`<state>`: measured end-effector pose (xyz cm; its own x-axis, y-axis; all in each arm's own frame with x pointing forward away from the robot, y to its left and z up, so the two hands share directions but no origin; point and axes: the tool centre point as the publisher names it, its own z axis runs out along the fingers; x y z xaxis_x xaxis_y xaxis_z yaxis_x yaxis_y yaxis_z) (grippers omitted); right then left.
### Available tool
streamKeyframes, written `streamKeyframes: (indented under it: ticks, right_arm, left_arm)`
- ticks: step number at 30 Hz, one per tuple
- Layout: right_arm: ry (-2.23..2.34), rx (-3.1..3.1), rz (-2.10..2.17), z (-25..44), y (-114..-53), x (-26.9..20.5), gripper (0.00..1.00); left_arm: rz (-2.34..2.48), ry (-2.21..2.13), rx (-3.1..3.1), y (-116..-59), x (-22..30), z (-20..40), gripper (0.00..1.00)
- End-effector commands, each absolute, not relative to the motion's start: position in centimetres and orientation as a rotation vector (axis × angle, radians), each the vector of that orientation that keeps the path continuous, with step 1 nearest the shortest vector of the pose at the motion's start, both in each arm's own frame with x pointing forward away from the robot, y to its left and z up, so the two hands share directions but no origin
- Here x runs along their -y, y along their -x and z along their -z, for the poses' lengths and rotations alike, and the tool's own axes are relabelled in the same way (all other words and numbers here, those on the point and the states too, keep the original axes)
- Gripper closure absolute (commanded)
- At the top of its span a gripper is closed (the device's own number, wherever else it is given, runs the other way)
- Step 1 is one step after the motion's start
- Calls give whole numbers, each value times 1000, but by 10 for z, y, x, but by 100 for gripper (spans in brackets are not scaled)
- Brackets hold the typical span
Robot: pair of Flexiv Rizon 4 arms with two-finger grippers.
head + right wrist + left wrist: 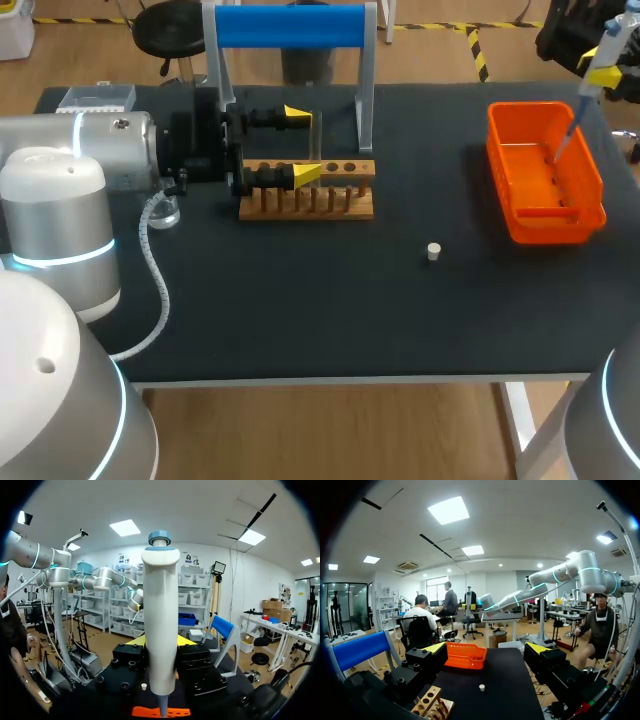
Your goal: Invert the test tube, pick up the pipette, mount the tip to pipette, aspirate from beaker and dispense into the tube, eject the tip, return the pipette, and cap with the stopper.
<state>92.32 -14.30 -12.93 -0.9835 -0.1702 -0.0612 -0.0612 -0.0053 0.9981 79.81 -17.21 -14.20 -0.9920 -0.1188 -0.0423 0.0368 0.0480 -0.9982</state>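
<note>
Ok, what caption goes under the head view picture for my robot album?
Left gripper open by the wooden rack; right gripper holds the pipette over the orange bin.

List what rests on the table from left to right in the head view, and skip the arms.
glass beaker → wooden rack → white stopper → orange bin
</note>
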Motion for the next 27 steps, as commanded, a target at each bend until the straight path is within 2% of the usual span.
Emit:
streamKeyframes:
  ticks: [1,27]
  right_arm:
    - [-281,2136,2149,134,-932,152,100]
    - [-278,2132,2163,142,-936,161,100]
  left_arm:
    - [2089,91,-2183,-797,173,143,0]
    - [2089,91,-2183,-797,173,143,0]
